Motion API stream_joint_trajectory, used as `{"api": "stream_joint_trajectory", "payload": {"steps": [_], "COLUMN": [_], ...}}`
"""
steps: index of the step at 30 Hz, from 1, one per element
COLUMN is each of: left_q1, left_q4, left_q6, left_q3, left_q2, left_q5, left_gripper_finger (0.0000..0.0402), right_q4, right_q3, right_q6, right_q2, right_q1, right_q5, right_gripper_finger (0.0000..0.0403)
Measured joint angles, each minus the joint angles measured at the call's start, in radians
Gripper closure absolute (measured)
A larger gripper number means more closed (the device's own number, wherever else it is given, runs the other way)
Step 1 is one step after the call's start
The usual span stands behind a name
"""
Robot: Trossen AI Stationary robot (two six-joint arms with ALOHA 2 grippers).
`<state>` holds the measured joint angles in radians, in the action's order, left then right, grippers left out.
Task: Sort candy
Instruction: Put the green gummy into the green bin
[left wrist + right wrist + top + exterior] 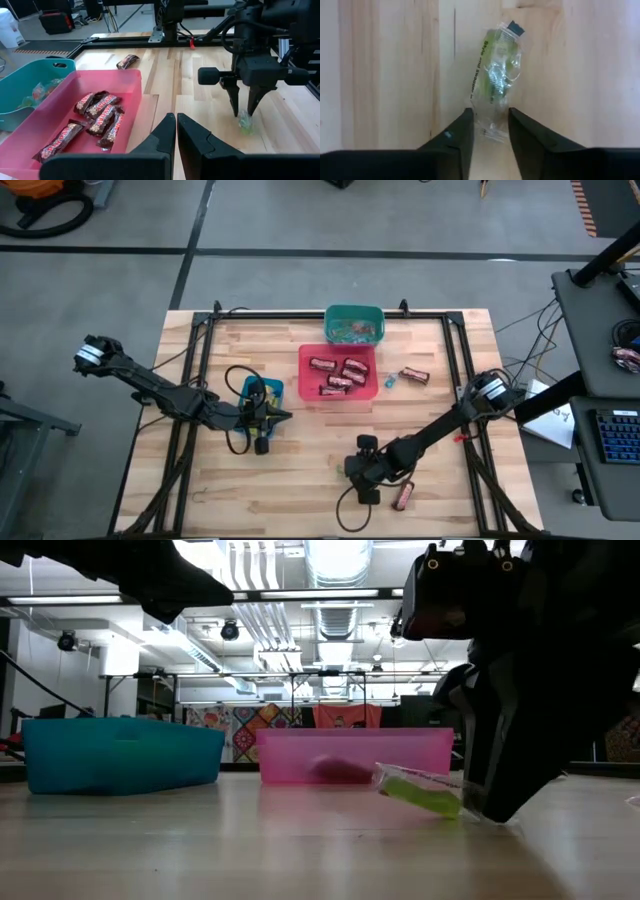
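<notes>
A green candy (492,75) in a clear wrapper lies on the wooden table near the front, right of centre. My right gripper (490,122) points steeply down over it, fingers on either side of its near end. In the high view this gripper (358,468) hides part of the candy. My left gripper (176,131) hovers shut with nothing in it, beside the blue bin (262,392) at the table's left. Brown-red candy bars (100,117) lie in the red bin (337,375). Small wrapped pieces (355,330) fill the teal bin (354,312). My right gripper has the wrapper's near end (490,131) between its two fingertips (466,125), whose inner faces meet the wrapper's two side edges. The fingers come slanting down from above and lie along the candy. The candy slopes, its free end (388,776) raised and the held end low by the table.
One brown-red bar (415,376) and a tiny blue piece (389,381) lie on the table right of the red bin. A red bar (403,497) lies near the front edge, close to my right arm. A black frame (460,350) borders the board.
</notes>
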<state>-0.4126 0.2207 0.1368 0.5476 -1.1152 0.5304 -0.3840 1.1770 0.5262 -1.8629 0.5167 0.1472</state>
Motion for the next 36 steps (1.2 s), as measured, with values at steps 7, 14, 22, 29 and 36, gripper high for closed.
{"api": "stream_joint_trajectory", "payload": {"steps": [7,14,22,29,36], "left_q1": [0.0,0.0,0.0,0.0,0.001], "left_q4": [0.0,0.0,0.0,0.005,0.005], "left_q6": [0.0,0.0,0.0,-0.004,-0.026], "left_q3": [0.0,0.0,0.0,0.0,0.0], "left_q2": [0.0,0.0,0.0,0.0,0.0], "left_q5": [0.0,0.0,0.001,0.003,0.003], "left_gripper_finger": [0.0401,0.0401,0.0401,0.0401,0.0401], "right_q4": [0.0,-0.014,-0.05,-0.131,-0.183], "right_q3": [0.0,0.013,0.014,0.014,0.013], "right_q6": [-0.004,-0.036,-0.087,-0.204,-0.397], "right_q2": [0.001,0.019,0.122,0.249,0.376], "right_q1": [0.0,0.0,-0.027,-0.105,-0.303], "right_q5": [0.009,0.0,0.026,0.114,0.115], "right_gripper_finger": [0.0383,0.0392,0.0394,0.0394,0.0394]}}
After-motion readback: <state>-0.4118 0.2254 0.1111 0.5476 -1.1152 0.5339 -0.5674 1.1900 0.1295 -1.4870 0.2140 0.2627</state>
